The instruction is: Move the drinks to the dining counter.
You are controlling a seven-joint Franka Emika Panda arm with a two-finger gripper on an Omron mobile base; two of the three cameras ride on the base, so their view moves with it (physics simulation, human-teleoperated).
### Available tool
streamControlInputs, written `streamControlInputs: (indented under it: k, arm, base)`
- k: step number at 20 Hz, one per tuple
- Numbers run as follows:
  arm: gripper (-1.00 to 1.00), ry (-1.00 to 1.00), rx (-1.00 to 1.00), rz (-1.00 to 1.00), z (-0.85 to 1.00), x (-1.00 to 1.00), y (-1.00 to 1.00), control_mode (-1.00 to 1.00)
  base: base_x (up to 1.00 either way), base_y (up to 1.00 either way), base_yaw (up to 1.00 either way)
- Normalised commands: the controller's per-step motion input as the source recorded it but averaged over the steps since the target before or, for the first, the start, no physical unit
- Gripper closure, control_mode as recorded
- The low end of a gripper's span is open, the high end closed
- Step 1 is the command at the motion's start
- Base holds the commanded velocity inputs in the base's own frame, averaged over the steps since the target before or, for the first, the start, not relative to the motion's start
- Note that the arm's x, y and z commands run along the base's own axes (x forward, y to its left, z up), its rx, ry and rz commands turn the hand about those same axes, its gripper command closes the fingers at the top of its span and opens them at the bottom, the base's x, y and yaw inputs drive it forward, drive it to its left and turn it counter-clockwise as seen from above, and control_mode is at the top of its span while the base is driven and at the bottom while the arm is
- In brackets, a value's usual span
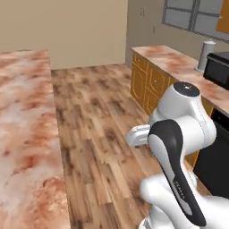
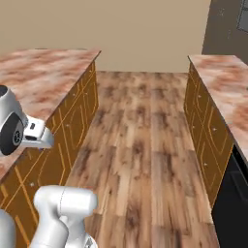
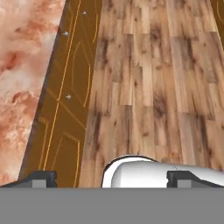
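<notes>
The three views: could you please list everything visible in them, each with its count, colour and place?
dining counter: one, reddish-pink mottled marble on orange wooden cabinets, left of the aisle.
appliance counter: one, same marble on orange cabinets, right of the aisle.
grey cylinder: one, light grey, upright on the appliance counter.
black appliance: one, black, on the appliance counter beside the cylinder.
dark appliance front: one, black, under the right counter.
window: one, grey frame, wall above the right counter.
floor: brown wooden planks, between the counters.
wall: beige, at the far end.
arm: one, white with dark joints, lower right of the left base view.
claw: one, dark tips wide apart, holding nothing, over the floor.
</notes>
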Motion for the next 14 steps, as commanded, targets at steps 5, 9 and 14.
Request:
streamControlInputs:
  k: [5, 9, 14]
  arm:
    - [-1.00, 0.00, 0.00, 0.00, 0.00, 0.00, 0.00, 1.00]
    - [-1.00, 0.00, 0.00, 0.00, 0.00, 0.00, 0.00, 1.00]
    - [-1.00, 0.00, 0.00, 0.00, 0.00, 0.00, 0.00, 1.00]
  base:
    - [-0.08, 0.00, -0.99]
    - [-0.19, -0.14, -0.91]
    - [-0.07, -0.19, -0.92]
